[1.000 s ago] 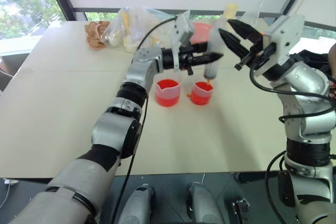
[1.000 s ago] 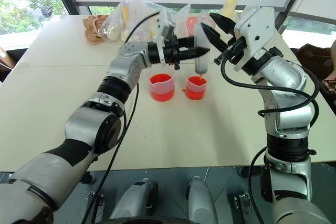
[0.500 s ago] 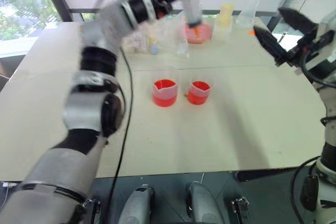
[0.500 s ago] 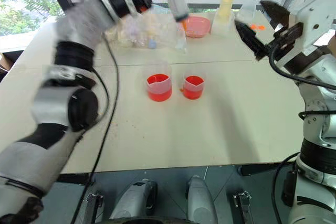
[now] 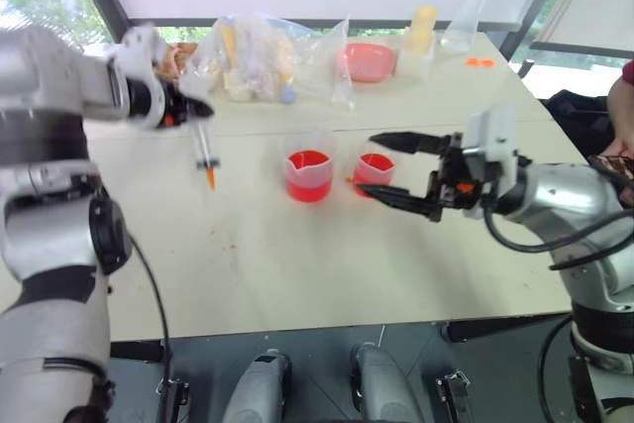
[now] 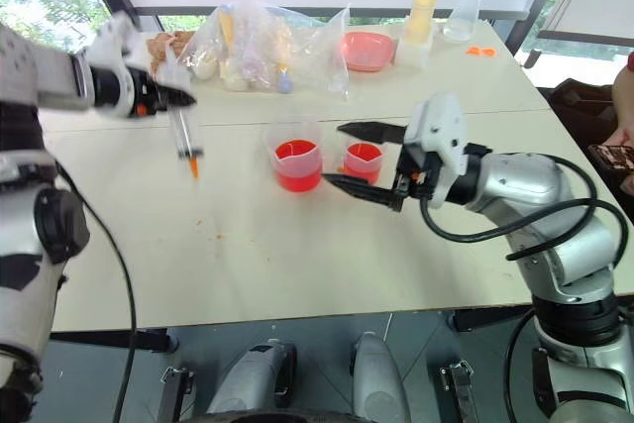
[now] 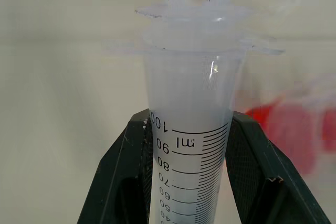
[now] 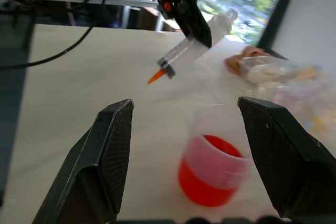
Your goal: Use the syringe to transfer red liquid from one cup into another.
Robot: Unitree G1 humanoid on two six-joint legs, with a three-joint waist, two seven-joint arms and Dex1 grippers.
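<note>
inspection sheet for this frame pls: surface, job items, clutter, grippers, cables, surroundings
Surface: pale table, small orange specks near the left side.
Job's things: syringe held tip-down above the table, left of the cups; larger beaker and smaller beaker side by side, both holding red liquid.
Clutter: clear bags of items, pink bowl, yellow-capped bottle at the far edge.
Grippers: left gripper shut on the syringe; right gripper open, level, by the smaller beaker.
Cables: black cables along both arms.
Surroundings: windows behind; a person's arm at right.
</note>
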